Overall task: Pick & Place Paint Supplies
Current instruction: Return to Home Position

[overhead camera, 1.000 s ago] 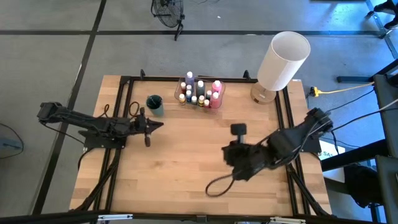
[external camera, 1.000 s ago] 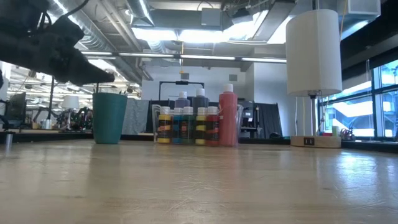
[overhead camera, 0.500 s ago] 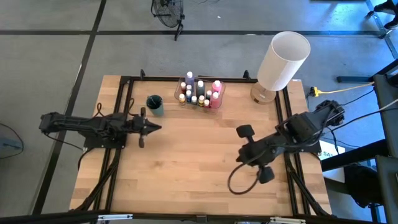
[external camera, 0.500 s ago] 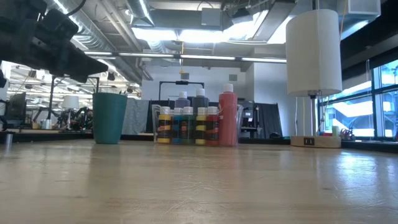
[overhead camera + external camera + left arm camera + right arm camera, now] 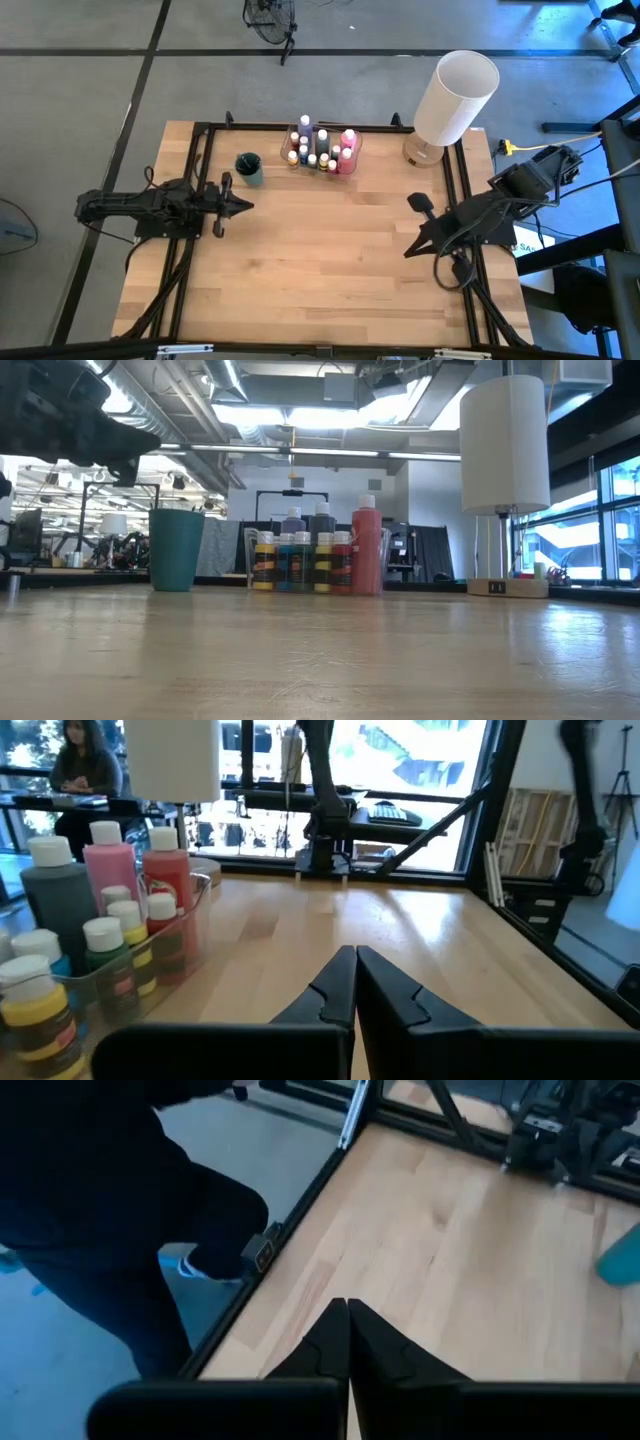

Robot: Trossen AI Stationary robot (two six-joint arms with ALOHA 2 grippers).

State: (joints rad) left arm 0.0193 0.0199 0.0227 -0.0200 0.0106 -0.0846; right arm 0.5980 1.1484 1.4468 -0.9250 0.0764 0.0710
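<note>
Table (image 5: 300, 260): carrying all supplies near far edge.
Paint bottles (image 5: 322, 148): upright, packed in clear container (image 5: 185, 925).
Left gripper (image 5: 245, 206): pressed together, near green cup (image 5: 249, 168).
Right gripper (image 5: 408, 252): pressed together, well apart.
Risk: careless left-arm swing tipping the cup.

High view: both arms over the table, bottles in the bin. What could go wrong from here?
1. The left end effector, shut, sits near the green cup; a sweep toward it might tip the cup.
2. A cable loop by the right end effector hangs beside the table frame and could snag.
</note>
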